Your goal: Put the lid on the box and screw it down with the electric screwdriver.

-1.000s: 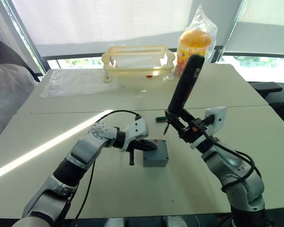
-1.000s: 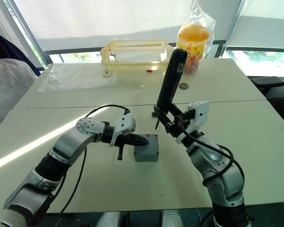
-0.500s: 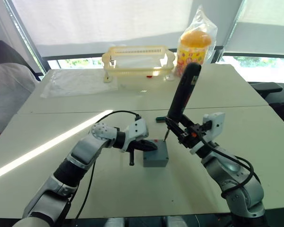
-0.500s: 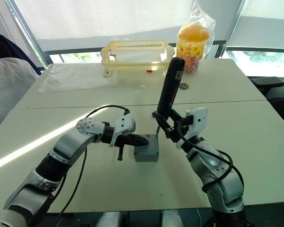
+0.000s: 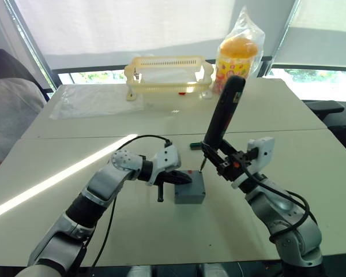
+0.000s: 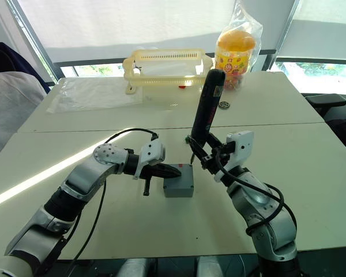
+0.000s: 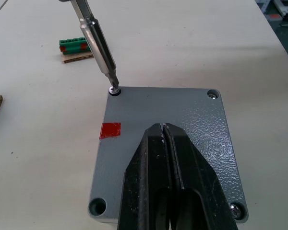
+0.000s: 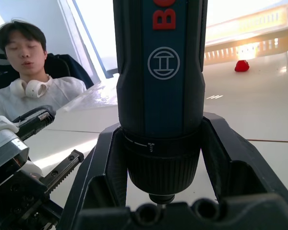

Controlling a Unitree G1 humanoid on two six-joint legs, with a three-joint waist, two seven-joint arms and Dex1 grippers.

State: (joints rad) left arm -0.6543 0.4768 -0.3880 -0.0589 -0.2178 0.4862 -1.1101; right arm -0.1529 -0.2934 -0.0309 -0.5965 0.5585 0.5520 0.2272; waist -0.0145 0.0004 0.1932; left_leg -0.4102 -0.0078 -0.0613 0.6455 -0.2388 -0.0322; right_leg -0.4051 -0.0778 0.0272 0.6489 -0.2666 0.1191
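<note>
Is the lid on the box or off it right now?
On. The lid covers the box; the left hand presses it shut-fingered while the electric screwdriver bit sits on a corner screw.

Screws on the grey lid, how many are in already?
3. One sits under the electric screwdriver bit at a corner, one at the next corner, one beside the left fingers. The fourth hole looks empty.
</note>
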